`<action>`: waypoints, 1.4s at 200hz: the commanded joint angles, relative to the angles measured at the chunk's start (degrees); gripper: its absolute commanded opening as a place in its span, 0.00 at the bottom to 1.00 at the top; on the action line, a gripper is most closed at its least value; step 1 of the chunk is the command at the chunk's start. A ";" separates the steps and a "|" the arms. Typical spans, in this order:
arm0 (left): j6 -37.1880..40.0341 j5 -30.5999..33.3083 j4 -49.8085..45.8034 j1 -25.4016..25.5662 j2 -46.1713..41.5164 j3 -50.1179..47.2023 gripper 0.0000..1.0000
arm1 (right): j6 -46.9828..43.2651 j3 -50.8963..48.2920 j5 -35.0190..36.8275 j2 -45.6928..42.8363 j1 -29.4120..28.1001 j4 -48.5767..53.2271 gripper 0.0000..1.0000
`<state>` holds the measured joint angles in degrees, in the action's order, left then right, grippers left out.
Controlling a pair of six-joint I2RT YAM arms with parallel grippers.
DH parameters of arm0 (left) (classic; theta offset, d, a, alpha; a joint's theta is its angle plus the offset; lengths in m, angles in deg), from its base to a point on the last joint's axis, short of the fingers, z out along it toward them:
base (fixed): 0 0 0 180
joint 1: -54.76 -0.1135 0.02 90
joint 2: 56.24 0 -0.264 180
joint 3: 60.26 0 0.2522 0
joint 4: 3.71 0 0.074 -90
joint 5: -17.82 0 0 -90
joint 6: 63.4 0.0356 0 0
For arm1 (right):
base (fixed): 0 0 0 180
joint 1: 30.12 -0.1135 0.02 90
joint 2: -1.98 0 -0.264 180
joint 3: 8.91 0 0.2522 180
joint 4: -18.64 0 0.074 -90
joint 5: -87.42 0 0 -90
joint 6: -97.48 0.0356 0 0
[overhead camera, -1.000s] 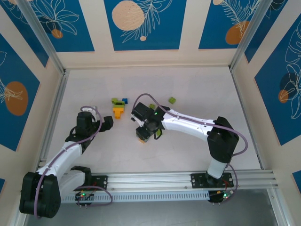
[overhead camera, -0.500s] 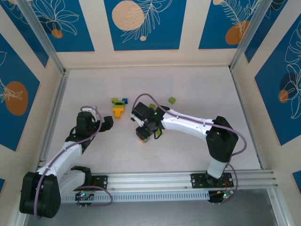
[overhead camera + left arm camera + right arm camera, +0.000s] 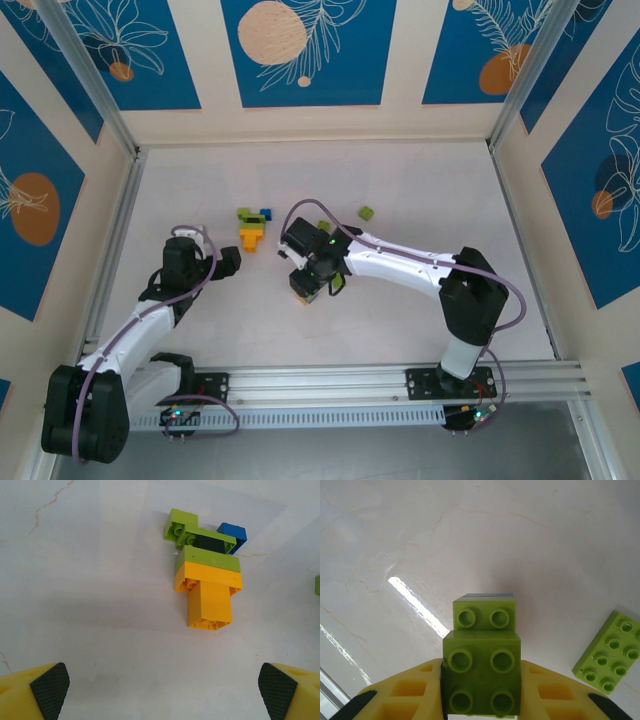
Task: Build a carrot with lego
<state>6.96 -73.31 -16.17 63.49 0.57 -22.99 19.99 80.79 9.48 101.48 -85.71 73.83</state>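
Observation:
A joined lego cluster (image 3: 207, 587) lies on the white table: orange bricks (image 3: 250, 237) at its near end, lime green bricks (image 3: 207, 559) above them, a dark piece and a blue brick (image 3: 234, 532) at the far end. My left gripper (image 3: 232, 262) stands open just short of the cluster, its black pads (image 3: 49, 689) wide apart with nothing between them. My right gripper (image 3: 306, 285) is shut on a stack of lime green bricks (image 3: 482, 680) with a blue edge showing beyond it, held above the table right of the cluster.
A flat lime green plate (image 3: 610, 651) lies loose to the right of the held stack. Another lime green brick (image 3: 366, 213) rests farther back on the table, and one more (image 3: 324, 226) sits by the right arm. Walls enclose the table on three sides.

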 commanded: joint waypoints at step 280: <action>-0.49 -0.81 1.49 -0.84 -0.29 0.57 1.00 | 2.54 -5.03 -0.46 2.24 -3.00 5.35 0.30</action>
<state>6.96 -73.31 -16.17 63.49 0.57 -22.99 20.54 80.01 12.63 101.30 -87.50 74.05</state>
